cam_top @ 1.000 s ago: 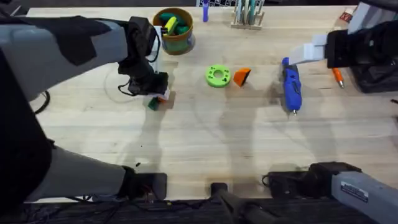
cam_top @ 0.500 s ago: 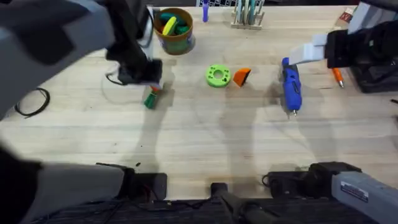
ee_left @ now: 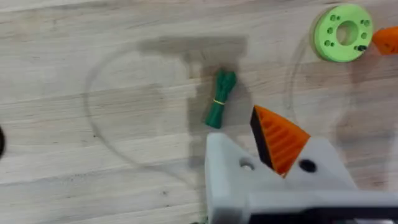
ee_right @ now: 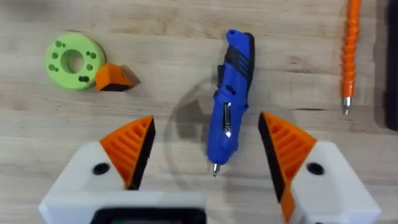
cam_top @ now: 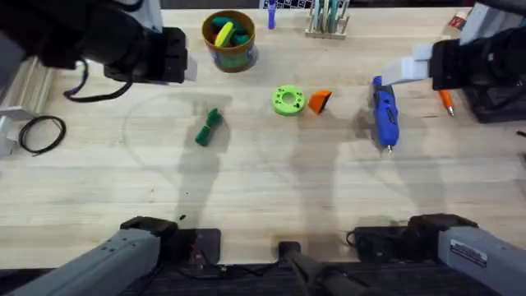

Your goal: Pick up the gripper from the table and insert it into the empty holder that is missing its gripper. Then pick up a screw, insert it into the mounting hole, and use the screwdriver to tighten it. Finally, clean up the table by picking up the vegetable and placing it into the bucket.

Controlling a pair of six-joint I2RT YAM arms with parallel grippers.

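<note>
The dark-green vegetable (cam_top: 208,128) (ee_left: 219,106) lies free on the table (cam_top: 263,189). My left gripper (cam_top: 174,62) (ee_left: 239,134) hangs raised, back and left of it, shut on nothing. One of its jaws carries an orange pad; the other is the bare white holder (ee_left: 224,165). The loose orange gripper (cam_top: 319,101) (ee_right: 114,76) lies beside a green disc (cam_top: 288,100). My right gripper (cam_top: 404,70) (ee_right: 208,146) stands open above the blue screwdriver (cam_top: 385,113) (ee_right: 231,99). The bucket (cam_top: 229,37) is at the back.
A thin orange pen-like tool (cam_top: 446,101) (ee_right: 352,50) lies right of the screwdriver. A rack of tools (cam_top: 327,18) stands at the back edge. A black cable loop (cam_top: 41,133) lies at the far left. The arms' bases sit along the front edge.
My left gripper rose from the vegetable and pulled back toward the left. The vegetable stayed on the table, shifted slightly. The right arm has not moved.
</note>
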